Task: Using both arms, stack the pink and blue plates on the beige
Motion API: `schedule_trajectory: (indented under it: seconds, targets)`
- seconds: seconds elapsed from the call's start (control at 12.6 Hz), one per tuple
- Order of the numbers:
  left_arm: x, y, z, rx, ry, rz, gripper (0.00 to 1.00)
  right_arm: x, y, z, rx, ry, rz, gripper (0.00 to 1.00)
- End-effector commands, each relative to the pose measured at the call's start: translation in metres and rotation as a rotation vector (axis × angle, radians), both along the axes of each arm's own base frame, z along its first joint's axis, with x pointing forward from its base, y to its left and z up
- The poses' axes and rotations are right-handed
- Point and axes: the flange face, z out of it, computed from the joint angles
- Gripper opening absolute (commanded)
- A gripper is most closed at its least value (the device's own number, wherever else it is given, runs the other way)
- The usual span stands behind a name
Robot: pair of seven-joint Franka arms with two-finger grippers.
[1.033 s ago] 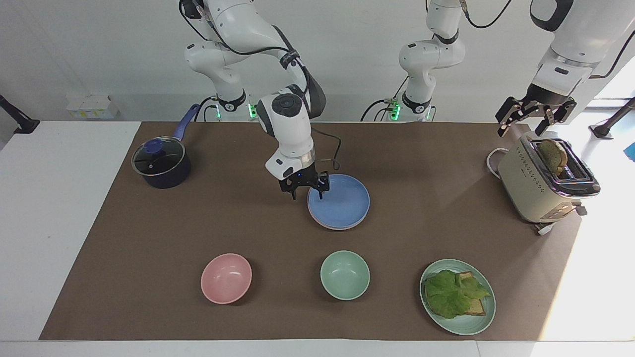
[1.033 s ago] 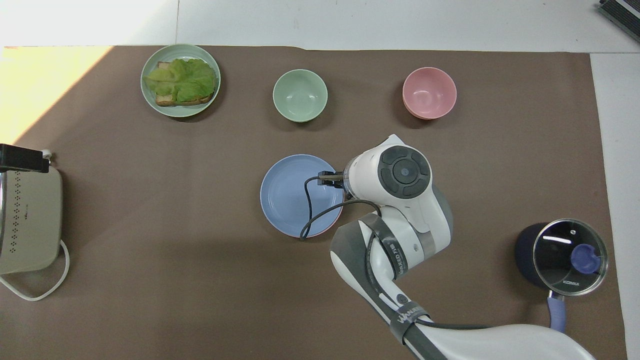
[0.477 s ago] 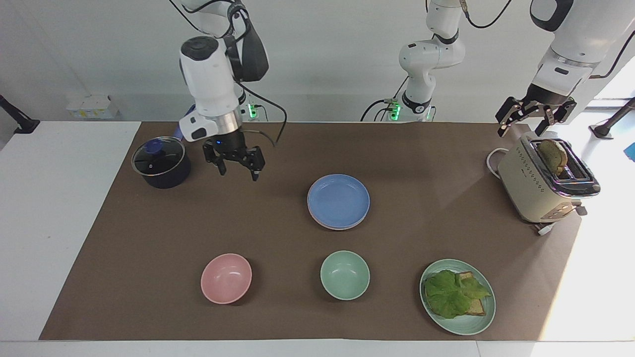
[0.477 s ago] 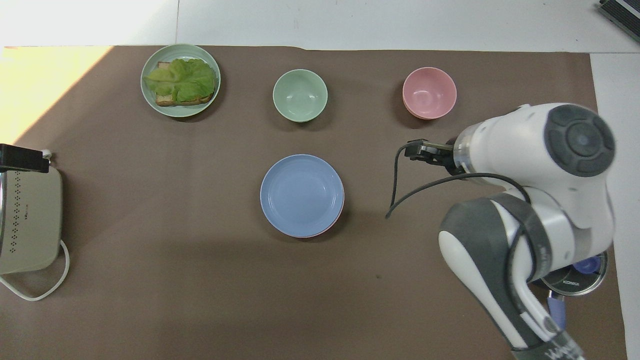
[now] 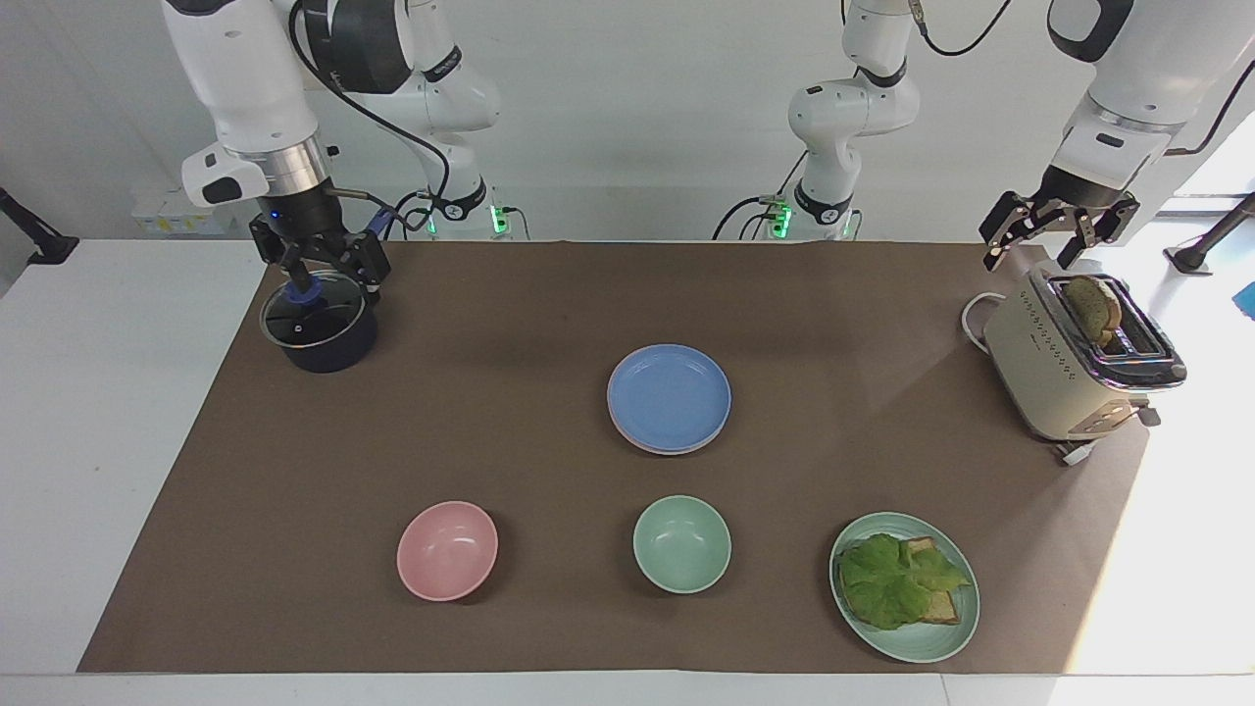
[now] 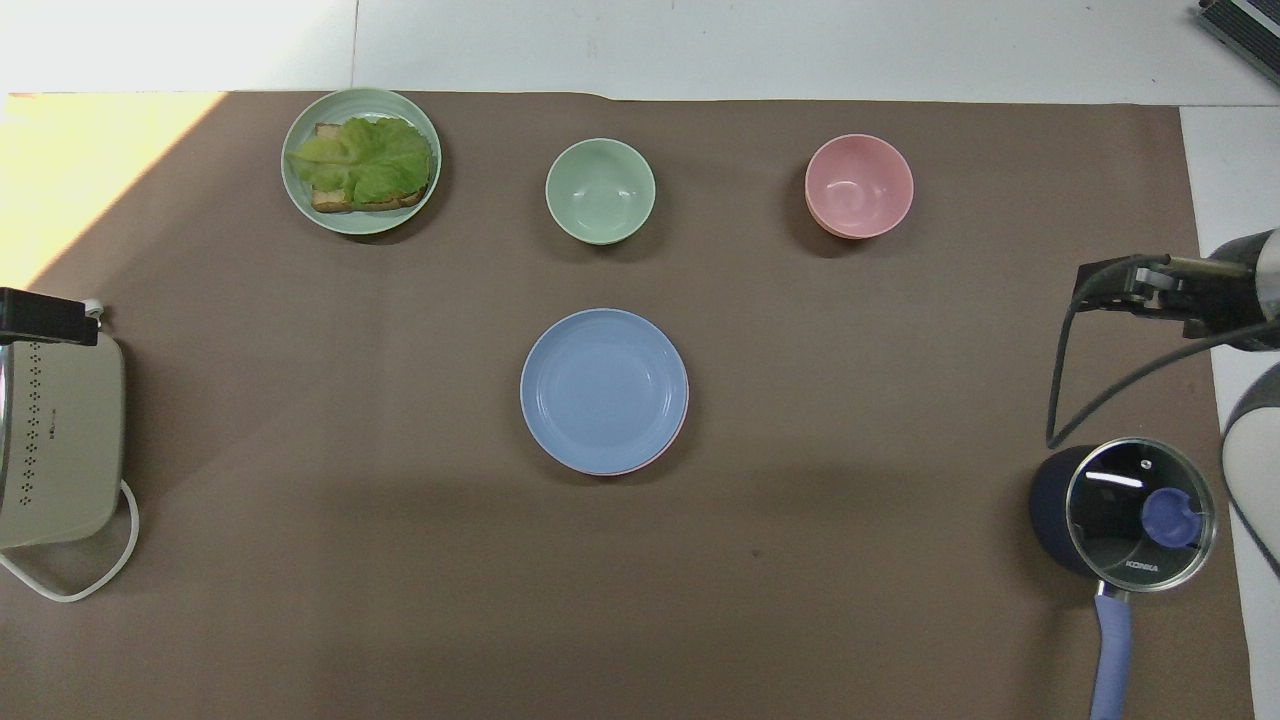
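The blue plate (image 5: 669,397) (image 6: 604,391) lies on top of a stack in the middle of the brown mat. A thin rim of the pink plate (image 5: 628,440) peeks out under it. The beige plate is hidden. My right gripper (image 5: 319,265) (image 6: 1140,288) hangs open and empty over the mat beside the lidded pot, well away from the stack. At the left arm's end of the table my left gripper (image 5: 1054,233) hovers open and empty above the toaster, and that arm waits.
A dark pot with a glass lid (image 5: 319,324) stands near the robots. A cream toaster (image 5: 1074,358) holds a slice of bread. Farthest from the robots sit a pink bowl (image 5: 447,550), a green bowl (image 5: 681,543) and a green plate with lettuce on toast (image 5: 904,585).
My right gripper left the rim of the blue plate, rose and swung away to above the mat beside the pot. The plates stayed put. The left arm has not moved.
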Motion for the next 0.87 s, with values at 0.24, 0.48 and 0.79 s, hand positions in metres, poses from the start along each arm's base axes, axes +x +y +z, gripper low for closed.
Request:
schedule_trajectory:
  seconds: [0.24, 0.48, 0.79]
  targets:
    - [-0.0051, 0.0021, 0.0026, 0.012, 0.005, 0.013, 1.00, 0.0041, -0.0236, 0.0322, -0.003, 0.105, 0.066, 1.00]
    - [-0.0051, 0.0021, 0.0026, 0.012, 0.005, 0.013, 1.00, 0.0009, -0.0220, 0.0308, 0.020, 0.131, 0.070, 1.00]
    - [-0.0051, 0.0021, 0.0026, 0.012, 0.005, 0.013, 1.00, 0.0012, -0.0190, 0.0314, 0.032, 0.124, 0.075, 1.00]
